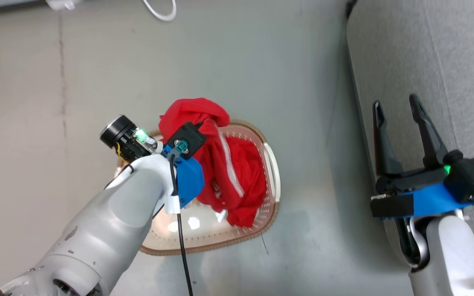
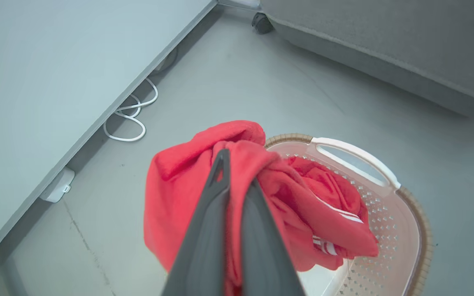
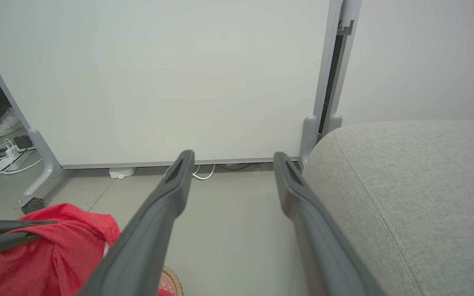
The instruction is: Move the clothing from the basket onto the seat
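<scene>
Red clothing (image 1: 228, 172) pinched tight by left gripper (image 2: 238, 174), lifted at far-left rim of basket (image 1: 270, 213)
Bunch runs diag. in head view: gripped top upper left, white-striped tail trailing down inside basket. Bare grey floor (image 1: 261, 61) betw. basket & seat (image 1: 426, 49); right gripper (image 1: 396, 102), jaws wide & empty, hovers at seat's edge. White cable (image 2: 128, 123) by wall, well apart

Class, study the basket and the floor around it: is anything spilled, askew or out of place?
Nothing has spilled. One oddity: the red clothing is bunched in a tall heap, pinched by the left claw, and a fold of it hangs past the basket rim, above the floor.
</scene>
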Controlling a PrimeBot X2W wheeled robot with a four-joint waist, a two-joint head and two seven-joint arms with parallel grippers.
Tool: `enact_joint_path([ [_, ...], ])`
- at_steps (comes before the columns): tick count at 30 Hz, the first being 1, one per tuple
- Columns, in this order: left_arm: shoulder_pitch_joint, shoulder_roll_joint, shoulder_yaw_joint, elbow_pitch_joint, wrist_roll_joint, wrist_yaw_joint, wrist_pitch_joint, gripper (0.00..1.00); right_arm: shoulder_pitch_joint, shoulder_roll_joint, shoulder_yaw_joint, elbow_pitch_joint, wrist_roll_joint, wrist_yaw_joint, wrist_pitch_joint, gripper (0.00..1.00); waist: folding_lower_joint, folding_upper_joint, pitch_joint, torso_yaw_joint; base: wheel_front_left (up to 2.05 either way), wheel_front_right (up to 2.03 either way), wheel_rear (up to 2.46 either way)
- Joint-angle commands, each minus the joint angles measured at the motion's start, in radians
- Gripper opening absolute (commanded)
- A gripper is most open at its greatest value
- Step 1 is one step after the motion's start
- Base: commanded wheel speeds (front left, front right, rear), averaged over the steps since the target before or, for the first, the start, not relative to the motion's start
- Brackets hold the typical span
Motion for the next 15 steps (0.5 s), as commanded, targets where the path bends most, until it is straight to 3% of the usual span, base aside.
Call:
enact_joint_path([
  [1, 0.010, -0.005, 0.017, -0.018, -0.012, 0.006, -0.008, 0.00, 0.016, -0.003, -0.003, 0.005, -0.004, 0.000, -0.003, 1.00, 0.0001, -0.0001, -0.059, 0.025, 0.00, 0.00, 0.00],
  [15, 0.093, 0.016, 0.194, -0.339, -0.014, 0.032, -0.008, 0.00, 0.126, -0.003, -0.008, 0.027, -0.002, 0.000, -0.003, 1.00, 0.0001, -0.0001, -0.238, 0.030, 0.00, 0.00, 0.00],
])
